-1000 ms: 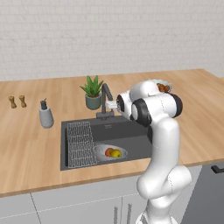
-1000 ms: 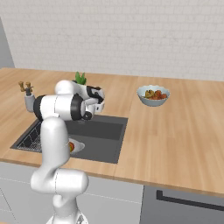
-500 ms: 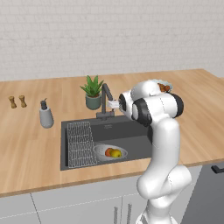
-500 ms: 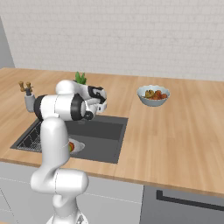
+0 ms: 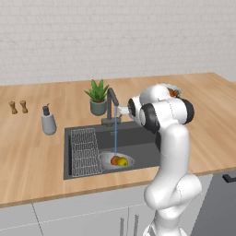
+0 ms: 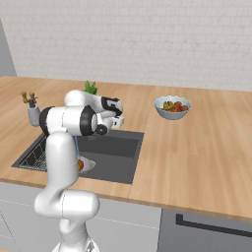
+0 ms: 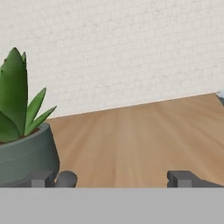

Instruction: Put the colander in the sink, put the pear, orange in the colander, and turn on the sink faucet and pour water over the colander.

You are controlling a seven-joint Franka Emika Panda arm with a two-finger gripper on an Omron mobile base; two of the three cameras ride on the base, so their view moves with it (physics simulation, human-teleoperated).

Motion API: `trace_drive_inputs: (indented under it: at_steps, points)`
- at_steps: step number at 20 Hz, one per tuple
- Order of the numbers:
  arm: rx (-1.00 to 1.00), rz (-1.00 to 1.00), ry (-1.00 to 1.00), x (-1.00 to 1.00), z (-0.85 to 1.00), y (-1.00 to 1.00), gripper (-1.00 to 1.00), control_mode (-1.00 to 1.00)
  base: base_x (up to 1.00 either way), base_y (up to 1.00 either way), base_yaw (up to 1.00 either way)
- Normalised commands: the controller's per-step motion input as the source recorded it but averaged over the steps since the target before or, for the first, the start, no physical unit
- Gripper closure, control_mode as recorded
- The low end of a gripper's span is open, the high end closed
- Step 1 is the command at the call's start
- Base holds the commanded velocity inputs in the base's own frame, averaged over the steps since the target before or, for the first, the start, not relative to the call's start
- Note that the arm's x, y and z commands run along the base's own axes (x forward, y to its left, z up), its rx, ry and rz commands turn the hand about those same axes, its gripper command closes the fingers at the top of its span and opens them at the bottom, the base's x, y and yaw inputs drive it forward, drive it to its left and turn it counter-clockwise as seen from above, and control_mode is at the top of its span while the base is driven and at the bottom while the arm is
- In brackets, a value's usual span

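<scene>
Beside the faucet (image 5: 110,107), the gripper (image 7: 118,178) stood wide open, holding nothing, near the plant (image 7: 22,140). Water (image 5: 115,143) fell in a thin stream into the colander (image 5: 117,161), which sat in the sink (image 5: 138,138) with the orange (image 5: 114,160) and pear (image 5: 122,162) inside. The faucet looked rigid; its lever would likely best be nudged sideways, though wet metal may slip.

sink (image 5: 143,138) — dark grey | water (image 5: 115,143) — light blue | orange (image 5: 114,160) — red-orange
</scene>
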Motion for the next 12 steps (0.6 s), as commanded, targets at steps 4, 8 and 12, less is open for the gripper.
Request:
trace_drive_inputs:
  at_steps: [4,8,12]
  points:
    - [0.00,-0.04,0.05,0.00,0.00,-0.44,-1.00,-1.00,0.00,0.00,0.00]
    - [0.00,-0.04,0.04,0.00,0.00,-0.30,-1.00,-1.00,0.00,0.00,0.00]
    - [0.00,-0.01,0.04,0.00,0.00,-0.15,-1.00,-1.00,0.00,0.00,0.00]
